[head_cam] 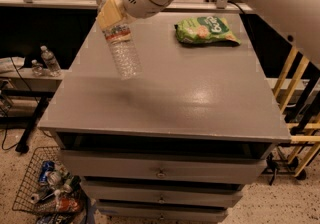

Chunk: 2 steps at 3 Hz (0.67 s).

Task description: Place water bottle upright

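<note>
The water bottle is a clear ribbed plastic bottle with a white-and-red label band near its shoulder. It hangs in the air over the left part of the grey table, cap end up, tilted with its base toward the lower right. My gripper is at the top left, at the end of the white arm, and is shut on the bottle's neck. The cap sticks out above the yellowish fingers.
A green snack bag lies at the table's back right. Two small clear bottles stand on a low shelf to the left. A wire basket with cans sits on the floor at lower left. Yellow wooden frames stand at the right.
</note>
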Tool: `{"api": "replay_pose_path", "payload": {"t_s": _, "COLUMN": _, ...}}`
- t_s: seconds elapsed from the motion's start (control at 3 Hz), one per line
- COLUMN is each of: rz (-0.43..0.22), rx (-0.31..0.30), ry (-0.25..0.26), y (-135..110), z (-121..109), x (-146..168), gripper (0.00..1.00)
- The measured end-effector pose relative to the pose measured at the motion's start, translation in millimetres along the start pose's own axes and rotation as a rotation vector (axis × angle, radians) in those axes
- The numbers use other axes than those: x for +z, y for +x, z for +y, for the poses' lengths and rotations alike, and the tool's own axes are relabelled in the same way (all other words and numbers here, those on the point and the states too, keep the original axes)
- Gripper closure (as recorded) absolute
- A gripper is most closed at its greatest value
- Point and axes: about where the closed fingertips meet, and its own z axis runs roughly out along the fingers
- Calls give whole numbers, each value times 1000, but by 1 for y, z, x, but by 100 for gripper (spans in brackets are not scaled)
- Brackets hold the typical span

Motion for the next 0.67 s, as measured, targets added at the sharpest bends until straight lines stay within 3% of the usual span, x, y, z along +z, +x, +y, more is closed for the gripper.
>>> {"api": "replay_pose_path", "payload": {"t_s": 0.33, "rz": -21, "rx": -46, "ry": -47, "y": -1, "z": 4, "x": 5, "gripper": 100}}
{"api": "replay_pose_path", "payload": {"t_s": 0.67, "rz": -64, "rx": -146, "ry": -163, "y": -4, "z": 15, "x": 21, "gripper": 100}}
